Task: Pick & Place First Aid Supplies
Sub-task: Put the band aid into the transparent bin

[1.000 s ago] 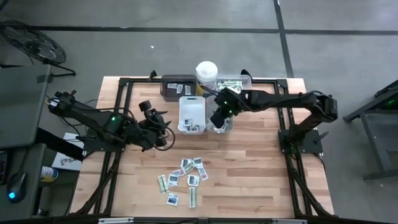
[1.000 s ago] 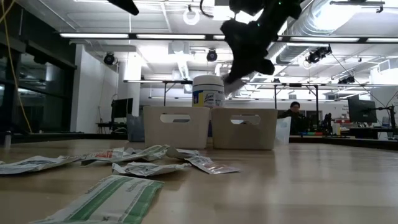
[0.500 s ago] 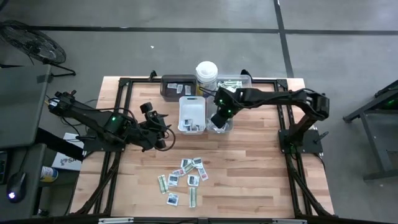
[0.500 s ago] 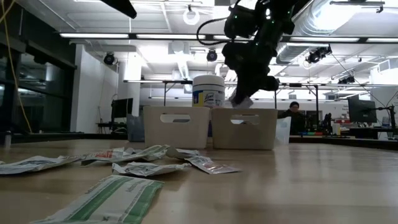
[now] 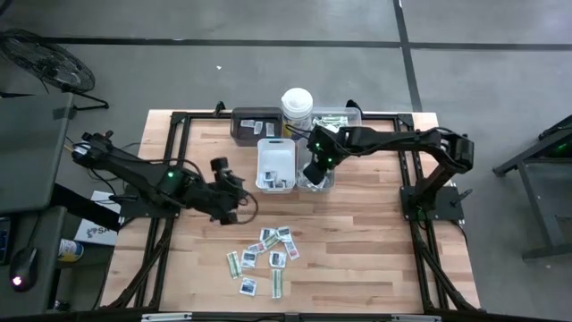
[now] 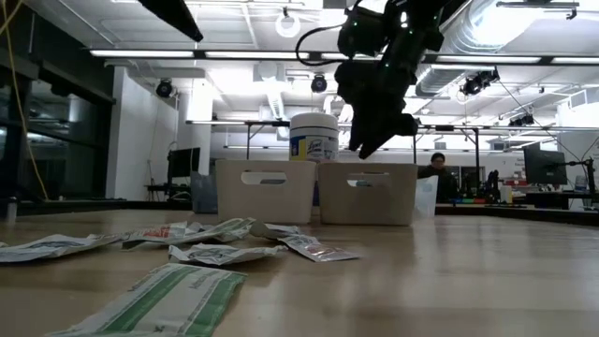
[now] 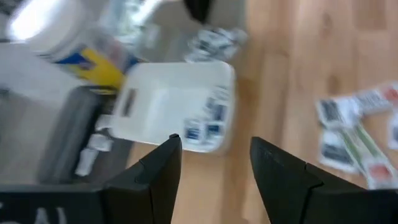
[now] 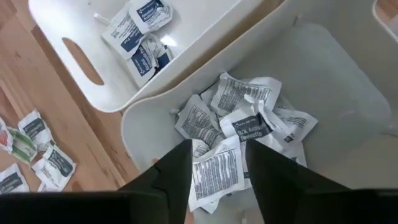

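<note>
1. Pale wood planks form the table, and its near part carries a loose cluster of first aid packets: squarish white sachets and narrow green-and-white strips. In the low view one green-and-white strip lies closest to the camera.
2. At about 10 o'clock from that cluster, the left gripper hangs over bare wood near the table's middle. Its jaws stand apart with nothing between them, and its fingers frame empty space in the left wrist view.
3. Farther back, at roughly 12 o'clock from the cluster, stands a white tray with a few blue-marked sachets lying inside.
4. Just beside it, at its 3 o'clock, sits a second tray holding a heap of crumpled white sachets printed with dark text.
5. The right gripper hovers directly above this second tray. Its fingers are parted, nothing is held, and the heap lies below them.
6. Behind both trays, a dark tray with a few small items sits at 11 o'clock, a tall white canister at 12 o'clock, and a clear tray with green-and-white strips just right of the canister.
7. Beyond the table, in the low view, a person shows in the room.
</note>
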Available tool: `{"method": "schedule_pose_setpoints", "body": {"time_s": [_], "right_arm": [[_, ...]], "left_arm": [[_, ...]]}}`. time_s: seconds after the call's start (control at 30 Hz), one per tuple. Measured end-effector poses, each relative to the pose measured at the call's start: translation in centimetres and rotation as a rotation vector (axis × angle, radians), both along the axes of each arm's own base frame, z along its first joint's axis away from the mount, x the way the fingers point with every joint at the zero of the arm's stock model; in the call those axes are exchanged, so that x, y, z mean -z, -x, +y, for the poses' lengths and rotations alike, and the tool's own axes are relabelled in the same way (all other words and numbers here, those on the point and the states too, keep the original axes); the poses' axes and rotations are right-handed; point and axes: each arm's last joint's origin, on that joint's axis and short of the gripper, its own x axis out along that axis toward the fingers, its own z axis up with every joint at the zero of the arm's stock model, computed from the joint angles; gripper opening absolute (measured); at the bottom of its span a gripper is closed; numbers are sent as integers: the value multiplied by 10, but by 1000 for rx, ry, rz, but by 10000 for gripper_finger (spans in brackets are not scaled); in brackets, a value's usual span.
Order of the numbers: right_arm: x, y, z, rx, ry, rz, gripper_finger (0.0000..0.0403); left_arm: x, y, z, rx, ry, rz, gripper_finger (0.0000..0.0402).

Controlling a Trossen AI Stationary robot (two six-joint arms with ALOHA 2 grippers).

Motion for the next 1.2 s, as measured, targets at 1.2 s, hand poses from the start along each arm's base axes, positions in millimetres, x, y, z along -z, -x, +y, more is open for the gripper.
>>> {"method": "schedule_pose_setpoints", "body": {"time_s": [1.2], "right_arm": [[-84,62,94,-198,235,-104,147]], "left_arm": [[119,-17,-85,149,632,429,186]]}}
